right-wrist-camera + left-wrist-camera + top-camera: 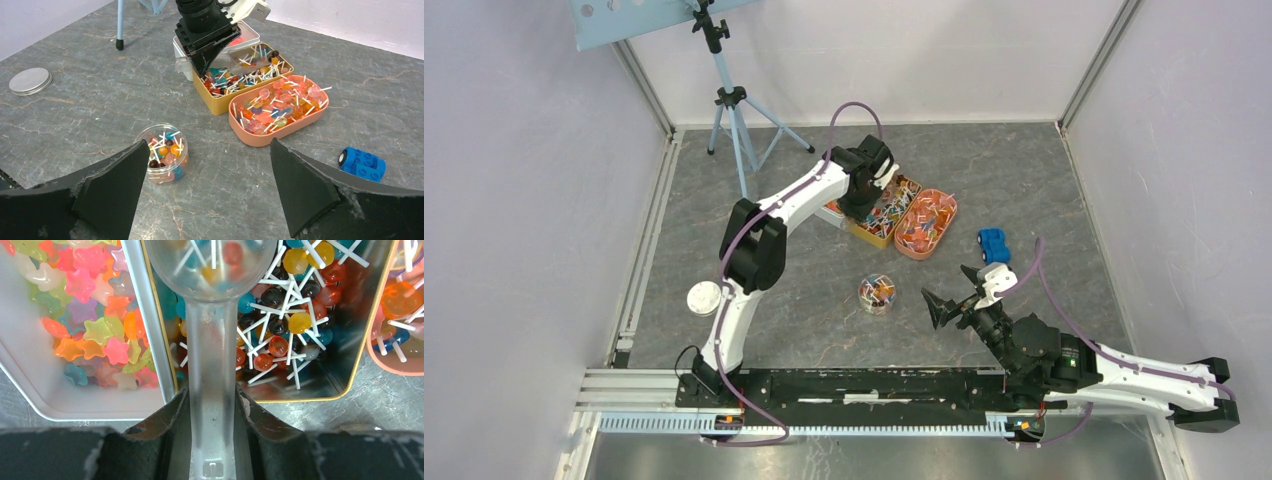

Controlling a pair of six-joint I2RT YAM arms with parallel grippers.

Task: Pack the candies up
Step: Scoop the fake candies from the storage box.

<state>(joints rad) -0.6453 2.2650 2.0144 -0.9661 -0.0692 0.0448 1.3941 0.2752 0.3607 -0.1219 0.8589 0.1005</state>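
Observation:
My left gripper is shut on the handle of a clear plastic scoop. The scoop's bowl holds a few candies above the yellow tin, which is full of small round candies on white sticks. In the top view the left gripper hangs over that tin. A small clear jar part-filled with candies stands in mid-table. My right gripper is open and empty, well above the table right of the jar.
A pink oval tray of candies lies right of the tin. A white tray of coloured star sweets lies left of it. A blue toy car, a round lid and a tripod are also there.

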